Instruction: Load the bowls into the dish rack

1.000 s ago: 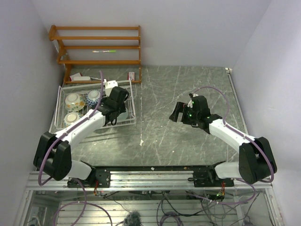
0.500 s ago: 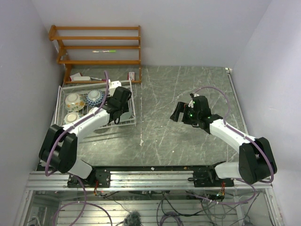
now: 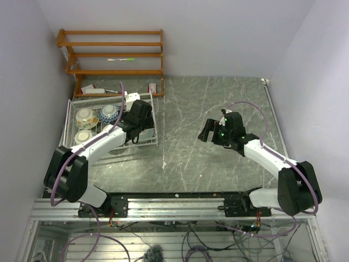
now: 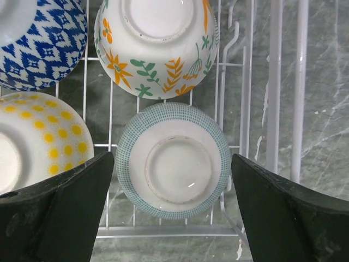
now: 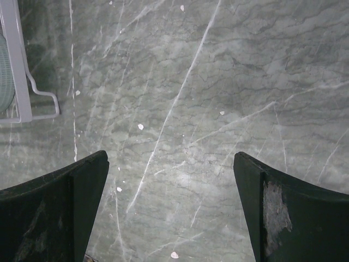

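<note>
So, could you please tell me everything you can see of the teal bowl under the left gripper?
The teal bowl is small, round, glossy ceramic, with a fine teal grid pattern around a plain white base and foot ring. It lies upside down on the wires of the white dish rack, near a corner, framed by the open left gripper, with no contact visible. Its rim meets the orange-flowered bowl.

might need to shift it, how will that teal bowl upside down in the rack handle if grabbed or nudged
The teal bowl looks like glazed ceramic: probably stiff, weighty for its size, chippable. Its glossy sides curve in, so the left claw might slip. Upside down on its wide rim in the rack, it seems unlikely to roll.
</note>
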You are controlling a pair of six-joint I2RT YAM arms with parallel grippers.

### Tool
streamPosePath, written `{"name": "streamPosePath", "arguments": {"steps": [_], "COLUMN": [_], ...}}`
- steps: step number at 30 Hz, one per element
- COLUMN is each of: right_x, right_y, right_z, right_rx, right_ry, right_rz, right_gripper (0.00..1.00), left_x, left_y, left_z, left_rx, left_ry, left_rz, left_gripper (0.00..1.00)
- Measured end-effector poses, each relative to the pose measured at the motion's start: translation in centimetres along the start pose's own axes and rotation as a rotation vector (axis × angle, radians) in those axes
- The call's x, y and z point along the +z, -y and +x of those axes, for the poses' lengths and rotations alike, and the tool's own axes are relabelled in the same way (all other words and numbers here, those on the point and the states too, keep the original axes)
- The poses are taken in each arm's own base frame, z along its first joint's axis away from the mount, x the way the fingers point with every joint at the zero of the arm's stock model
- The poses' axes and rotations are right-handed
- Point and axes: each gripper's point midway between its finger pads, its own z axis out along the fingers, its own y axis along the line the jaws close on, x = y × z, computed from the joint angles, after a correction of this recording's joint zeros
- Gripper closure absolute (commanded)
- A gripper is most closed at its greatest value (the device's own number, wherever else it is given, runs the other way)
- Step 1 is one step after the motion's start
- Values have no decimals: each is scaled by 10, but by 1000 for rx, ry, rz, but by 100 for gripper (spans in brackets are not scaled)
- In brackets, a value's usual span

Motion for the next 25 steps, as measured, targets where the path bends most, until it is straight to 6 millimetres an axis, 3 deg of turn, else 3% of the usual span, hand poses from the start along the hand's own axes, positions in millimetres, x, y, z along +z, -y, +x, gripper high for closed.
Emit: {"name": "streamPosePath", "arguments": {"steps": [8,15,25], "right_x": [-6,-11,-26], "right_y": [-2,0,1], "right_z": [-3,-6,-17], "right_rx": [-6,-15,-48], "right_ry": [15,28,73], "right_rz": [-5,9,38], "right_gripper": [0,0,0], "left_x": [-31,-77,-120], "left_y": [1,-2,-21], "left_z": [-28,-66,-79], "left_rx": [-38,-87,-94], "left_ry": [60,148,209], "left_rz": [54,124,157], "left_gripper": [1,1,1]}}
